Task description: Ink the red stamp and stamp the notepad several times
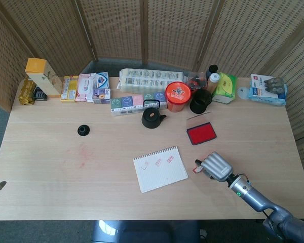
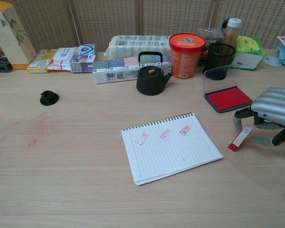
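Note:
The red stamp (image 2: 239, 137) lies tilted on the table just right of the spiral notepad (image 2: 168, 147), which carries three red prints near its top edge. My right hand (image 2: 270, 114) hovers over the stamp, its fingers apart and curved down on either side of it; no firm grip shows. In the head view the stamp (image 1: 197, 168) peeks out at the left edge of the right hand (image 1: 215, 167), beside the notepad (image 1: 160, 168). The open red ink pad (image 2: 227, 98) sits just behind the hand. My left hand just peeks in at the far left edge of the head view.
A black teapot (image 2: 151, 75), an orange tub (image 2: 186, 48) and a black cup (image 2: 219, 61) stand behind the notepad and ink pad. Boxes and packets line the back edge. A small black cap (image 2: 49, 98) lies at the left, near red smudges on the wood.

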`<state>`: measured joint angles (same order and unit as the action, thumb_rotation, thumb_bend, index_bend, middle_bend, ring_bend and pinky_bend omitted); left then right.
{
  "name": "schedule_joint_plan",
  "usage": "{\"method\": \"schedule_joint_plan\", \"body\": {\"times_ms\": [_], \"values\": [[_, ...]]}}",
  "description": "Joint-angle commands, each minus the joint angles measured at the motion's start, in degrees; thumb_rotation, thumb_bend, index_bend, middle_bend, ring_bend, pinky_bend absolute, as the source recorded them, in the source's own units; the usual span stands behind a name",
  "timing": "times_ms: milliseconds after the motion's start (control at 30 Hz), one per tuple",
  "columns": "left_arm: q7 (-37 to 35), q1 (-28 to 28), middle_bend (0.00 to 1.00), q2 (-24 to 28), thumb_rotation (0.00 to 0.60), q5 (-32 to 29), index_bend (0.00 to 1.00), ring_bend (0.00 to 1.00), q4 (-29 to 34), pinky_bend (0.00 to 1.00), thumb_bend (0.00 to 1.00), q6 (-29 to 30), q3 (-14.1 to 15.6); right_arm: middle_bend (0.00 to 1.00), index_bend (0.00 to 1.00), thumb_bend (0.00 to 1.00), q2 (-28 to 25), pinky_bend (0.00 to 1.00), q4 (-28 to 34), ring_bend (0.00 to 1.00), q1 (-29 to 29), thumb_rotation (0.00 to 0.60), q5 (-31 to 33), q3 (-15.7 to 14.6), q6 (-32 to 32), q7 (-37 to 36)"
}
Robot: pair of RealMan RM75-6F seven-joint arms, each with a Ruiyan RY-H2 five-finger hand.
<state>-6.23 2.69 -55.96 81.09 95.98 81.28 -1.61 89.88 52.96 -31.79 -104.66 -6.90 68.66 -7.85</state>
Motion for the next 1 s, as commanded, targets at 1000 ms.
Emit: {"method": "schedule_joint_plan", "body": {"times_ms": [1000], "values": [[0.22, 0.0, 0.0, 0.04, 0.6, 0.86, 0.0, 0.0, 0.26, 0.11, 0.0, -0.1, 0.55, 1.0, 0.63, 0.55, -7.75, 1.0, 23.93, 1.0, -3.81, 0.6, 28.3, 13.69, -15.32, 13.39]]}}
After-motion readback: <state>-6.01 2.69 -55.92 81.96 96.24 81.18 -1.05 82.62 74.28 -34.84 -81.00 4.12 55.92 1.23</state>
